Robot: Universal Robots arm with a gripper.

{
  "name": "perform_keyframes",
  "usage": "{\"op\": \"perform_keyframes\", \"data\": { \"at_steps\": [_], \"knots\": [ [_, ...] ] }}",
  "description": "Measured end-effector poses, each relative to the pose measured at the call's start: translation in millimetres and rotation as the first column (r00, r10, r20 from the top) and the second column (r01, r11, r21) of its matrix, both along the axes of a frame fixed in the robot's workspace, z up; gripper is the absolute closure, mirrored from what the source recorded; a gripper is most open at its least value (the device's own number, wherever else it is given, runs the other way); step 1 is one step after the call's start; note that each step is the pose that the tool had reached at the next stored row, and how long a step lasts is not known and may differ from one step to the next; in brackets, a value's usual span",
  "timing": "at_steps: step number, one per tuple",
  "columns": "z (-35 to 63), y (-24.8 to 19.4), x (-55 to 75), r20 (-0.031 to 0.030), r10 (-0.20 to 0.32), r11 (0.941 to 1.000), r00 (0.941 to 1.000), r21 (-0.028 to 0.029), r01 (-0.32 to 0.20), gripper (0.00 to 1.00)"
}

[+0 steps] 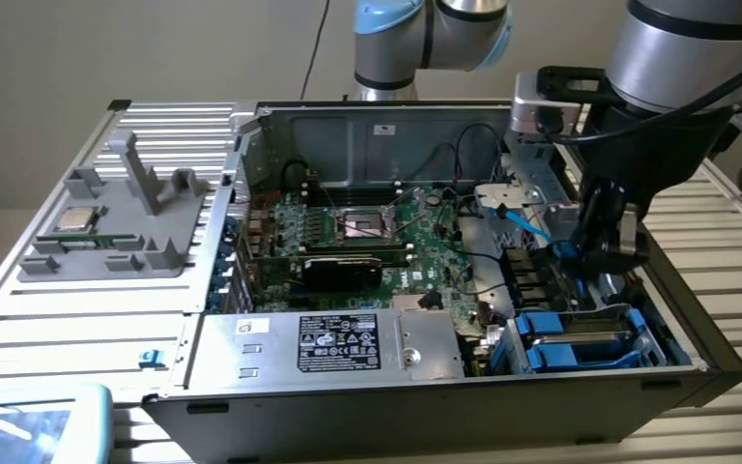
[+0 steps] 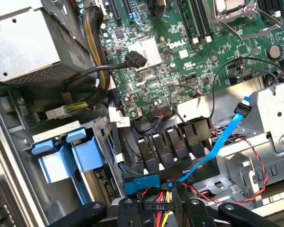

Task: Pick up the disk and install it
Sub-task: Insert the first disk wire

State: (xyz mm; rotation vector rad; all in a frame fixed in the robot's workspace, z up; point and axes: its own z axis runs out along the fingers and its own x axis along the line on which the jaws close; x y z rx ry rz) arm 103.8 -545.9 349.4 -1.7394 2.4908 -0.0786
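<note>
The disk (image 2: 57, 132) is a grey-metal slab with bright blue carrier tabs (image 2: 66, 158). It sits slotted in the drive cage at the case's front corner. In the exterior view it is the blue frame (image 1: 578, 340) at the lower right of the open case. My gripper (image 1: 597, 253) hangs inside the case, just behind that cage and apart from the disk. In the wrist view the gripper (image 2: 173, 204) is right above a bundle of red, yellow and black wires (image 2: 157, 208) and a light blue flat cable (image 2: 213, 151). A small blue piece (image 2: 142, 183) lies at its tip.
The green motherboard (image 1: 358, 232) fills the case floor. The silver power supply box (image 1: 339, 343) with a black-and-white label stands beside the drive cage. Black cables (image 2: 99, 71) run between them. A grey fixture (image 1: 113, 227) holding a small silver chip (image 1: 77, 217) stands outside the case, at the exterior view's left.
</note>
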Motion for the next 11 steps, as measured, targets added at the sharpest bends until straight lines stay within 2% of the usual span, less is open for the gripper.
{"op": "perform_keyframes", "data": {
  "at_steps": [1, 3, 7, 11],
  "knots": [
    [0.2, 0.0, -0.4, 0.0009, 0.000, 1.0000, 1.0000, -0.0076, 0.000, 0.64],
    [0.1, -0.1, -0.7, 0.0040, 0.000, 0.9999, 1.0000, -0.0150, 0.000, 0.64],
    [-0.2, -0.1, -2.1, 0.0104, 0.000, 0.9997, 0.9999, -0.0248, 0.000, 0.64],
    [-3.0, -0.2, -2.3, 0.0111, 0.000, 0.9995, 0.9999, -0.0328, 0.000, 0.64]
  ]
}}
